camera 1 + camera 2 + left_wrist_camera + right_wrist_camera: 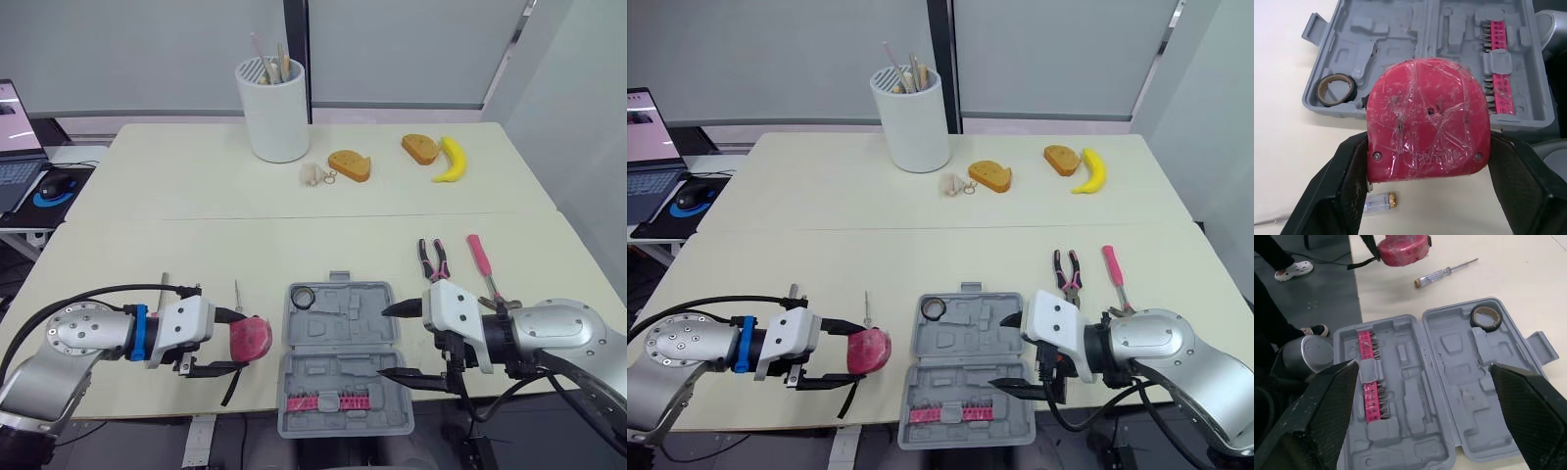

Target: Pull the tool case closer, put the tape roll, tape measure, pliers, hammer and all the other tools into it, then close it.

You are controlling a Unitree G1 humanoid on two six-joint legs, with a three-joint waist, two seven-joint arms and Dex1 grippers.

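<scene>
The grey tool case [338, 367] lies open near the table's front edge, with a black tape roll [302, 296] in its far left pocket and a pink bit strip [328, 401] in the near half. My left gripper [238, 341] is shut on the red tape measure [252, 338], just left of the case. My right gripper [384, 342] hangs open over the case's right side with nothing in it. A thin screwdriver [236, 294] lies left of the case. Pliers [434, 258] and a pink-handled hammer [482, 262] lie to the right, beyond my right gripper.
A white utensil holder [272, 108] stands at the back centre. Two bread pieces [350, 164] [420, 148], a banana [452, 159] and a small pale object [313, 174] lie beyond the seam. A laptop [15, 137] and mouse [56, 183] sit far left. A person's shoes [1293, 268] show on the floor.
</scene>
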